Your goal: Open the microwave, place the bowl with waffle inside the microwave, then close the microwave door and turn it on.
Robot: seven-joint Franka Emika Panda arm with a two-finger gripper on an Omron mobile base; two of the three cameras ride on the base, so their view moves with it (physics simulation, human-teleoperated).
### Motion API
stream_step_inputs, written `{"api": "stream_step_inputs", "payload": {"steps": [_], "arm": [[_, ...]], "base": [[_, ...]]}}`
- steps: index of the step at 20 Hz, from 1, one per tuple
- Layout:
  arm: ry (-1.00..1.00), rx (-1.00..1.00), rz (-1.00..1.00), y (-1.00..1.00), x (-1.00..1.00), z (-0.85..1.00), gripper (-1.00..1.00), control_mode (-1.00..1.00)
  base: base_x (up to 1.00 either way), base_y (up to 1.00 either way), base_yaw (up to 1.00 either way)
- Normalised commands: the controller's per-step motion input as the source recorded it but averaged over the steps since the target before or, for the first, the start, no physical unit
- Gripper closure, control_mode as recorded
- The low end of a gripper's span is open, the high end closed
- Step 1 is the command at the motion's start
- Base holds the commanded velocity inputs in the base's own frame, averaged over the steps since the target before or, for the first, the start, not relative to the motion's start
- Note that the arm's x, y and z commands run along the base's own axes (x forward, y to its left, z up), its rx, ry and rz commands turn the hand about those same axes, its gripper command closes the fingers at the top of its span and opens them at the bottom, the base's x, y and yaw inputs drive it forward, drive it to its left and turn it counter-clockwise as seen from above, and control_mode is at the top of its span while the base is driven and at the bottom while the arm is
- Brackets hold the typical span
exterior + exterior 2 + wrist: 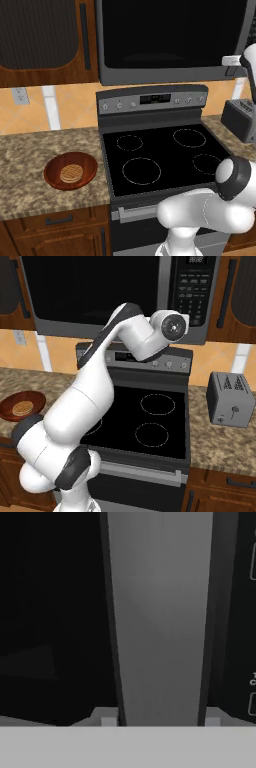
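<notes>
White robot arm segments (85,406) fill the foreground of the right base view, rising from 7 o'clock and bending up toward the microwave (115,296) at 12 o'clock. From the left base view, going left to right: a reddish-brown bowl (70,171) sits on the speckled counter (30,165) at 9 o'clock, with the small tan waffle (71,173) lying inside it. Just beside it, at centre, is the black-topped stove (160,155). Above the stove hangs the microwave, its door (170,35) shut. A grey toaster (240,119) stands at 3 o'clock. In the hand view, the gripper (160,722) faces the door's long grey handle (160,612) very closely; its two fingertips (108,721) straddle the handle at 6 o'clock, spread about as wide as the handle. Whether they touch it, I cannot tell.
</notes>
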Motion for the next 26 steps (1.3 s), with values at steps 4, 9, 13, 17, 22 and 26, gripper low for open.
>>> {"api": "stream_step_inputs", "payload": {"steps": [4, 9, 13, 17, 22, 26], "arm": [[0.01, -0.18, 0.06, 1.00, -0.53, 0.19, 1.00, -1.00], [0.00, -0.16, 0.04, 1.00, -0.99, 0.15, 1.00, -1.00], [0.00, -0.14, 0.01, 1.00, -1.00, 0.08, 1.00, -1.00], [0.00, -0.13, 0.00, 1.00, -1.00, 0.09, 1.00, -1.00], [0.00, -0.12, 0.00, 1.00, -0.92, 0.13, 1.00, -1.00], [0.00, -0.10, 0.00, 1.00, -0.83, 0.07, 1.00, -1.00]], "base": [[0.00, 0.00, 0.00], [0.00, 0.00, 0.00], [0.00, 0.00, 0.00], [0.00, 0.00, 0.00], [0.00, 0.00, 0.00], [0.00, 0.00, 0.00]]}}
